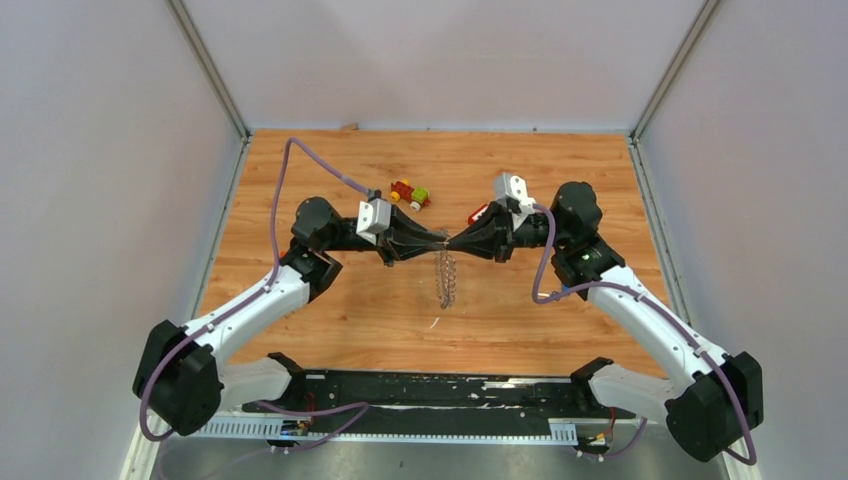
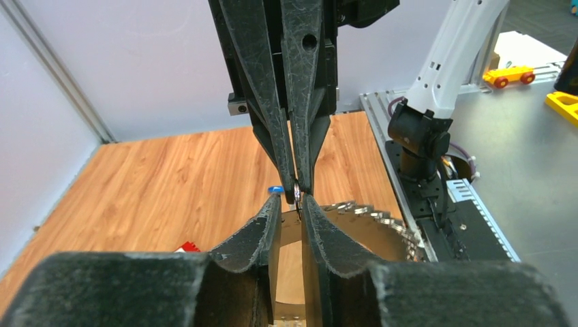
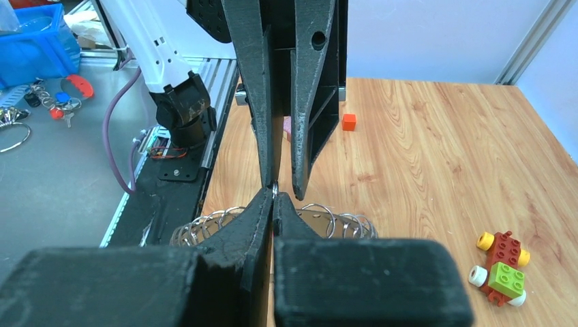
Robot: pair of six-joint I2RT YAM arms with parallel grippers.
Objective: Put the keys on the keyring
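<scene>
The keyring (image 1: 446, 281) hangs edge-on under the point where both grippers meet tip to tip above the table's middle. My right gripper (image 3: 274, 195) is shut on a thin silver loop at the keyring's top; the ring's loops (image 3: 344, 222) spread out behind its fingers. My left gripper (image 2: 293, 200) stands slightly open, its fingertips flanking the right gripper's tips (image 2: 298, 191). The ring's toothed fringe (image 2: 382, 219) curves away to the right. A small blue-headed piece (image 2: 275, 189) shows just past the tip of my left finger. The dark key is not visible.
A red-yellow-green toy (image 1: 410, 193) lies behind the grippers and shows in the right wrist view (image 3: 501, 266). A red block (image 1: 480, 212) sits by the right gripper. A small orange cube (image 3: 349, 122) lies on the wood. Grey walls enclose three sides.
</scene>
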